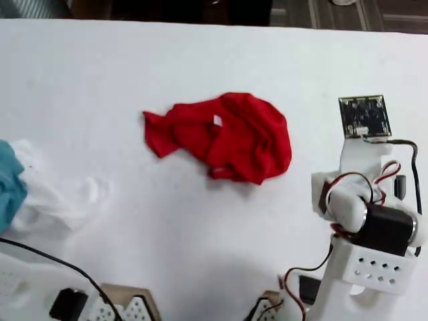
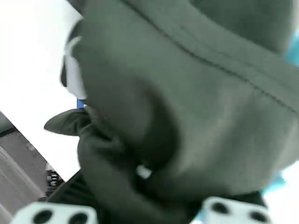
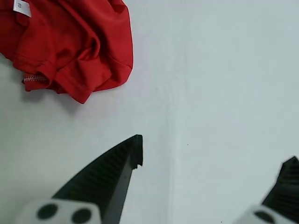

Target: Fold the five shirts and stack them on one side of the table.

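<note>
A crumpled red shirt (image 1: 224,137) lies in the middle of the white table (image 1: 200,60). In the right wrist view the red shirt (image 3: 70,42) sits some way off from my right gripper (image 3: 212,156), which hangs open over bare table with nothing between its fingers. That arm (image 1: 364,221) stands at the table's right side. At the left edge a white shirt (image 1: 57,197) lies bunched beside a teal shirt (image 1: 10,184). A dark green shirt (image 2: 187,93) presses close against the left wrist camera and hides that gripper's fingertips. A sliver of teal cloth (image 2: 292,51) shows behind it.
The arm bases (image 1: 120,304) and a black cable (image 1: 60,264) run along the table's near edge. The table's far edge borders a dark floor (image 1: 200,10). Bare table surrounds the red shirt.
</note>
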Motion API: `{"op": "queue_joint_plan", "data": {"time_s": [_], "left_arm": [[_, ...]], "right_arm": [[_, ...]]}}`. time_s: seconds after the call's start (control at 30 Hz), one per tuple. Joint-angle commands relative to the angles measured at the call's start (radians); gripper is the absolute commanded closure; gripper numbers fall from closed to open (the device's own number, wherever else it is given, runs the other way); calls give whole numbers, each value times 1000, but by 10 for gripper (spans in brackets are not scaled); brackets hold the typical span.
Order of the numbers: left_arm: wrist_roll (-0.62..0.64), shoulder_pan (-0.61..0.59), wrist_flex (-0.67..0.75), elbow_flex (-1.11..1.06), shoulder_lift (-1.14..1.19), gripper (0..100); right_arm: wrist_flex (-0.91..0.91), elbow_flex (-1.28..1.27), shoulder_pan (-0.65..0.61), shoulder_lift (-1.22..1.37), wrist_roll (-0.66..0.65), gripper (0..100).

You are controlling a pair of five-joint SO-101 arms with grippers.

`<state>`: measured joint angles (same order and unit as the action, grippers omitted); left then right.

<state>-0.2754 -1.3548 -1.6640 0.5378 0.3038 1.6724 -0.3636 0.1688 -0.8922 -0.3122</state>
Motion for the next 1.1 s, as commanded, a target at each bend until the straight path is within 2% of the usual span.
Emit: {"op": "queue_joint_plan", "data": {"time_s": [0.0,0.1,0.2,0.4,0.57,0.7,0.87,0.93,1.07], "left_arm": [[147,29,20,151,-66,567],[219,101,20,286,-68,578],[250,230,9,421,-69,620],[247,608,-51,598,-68,690],[252,908,-115,607,-61,695],[252,939,-115,608,-69,695],[247,891,-120,599,-60,695],[247,911,-120,522,-64,695],[252,1040,-121,243,-69,695]], "right_arm": [[-21,21,-15,15,9,567],[-84,-49,-65,15,9,567],[-154,-164,-114,15,9,567],[-242,-305,-120,13,9,567],[-242,-310,-119,5,9,567],[-229,-310,-110,5,9,567],[-216,-310,2,5,3,567],[-222,-310,53,5,3,567],[-222,-310,125,5,5,567]]}}
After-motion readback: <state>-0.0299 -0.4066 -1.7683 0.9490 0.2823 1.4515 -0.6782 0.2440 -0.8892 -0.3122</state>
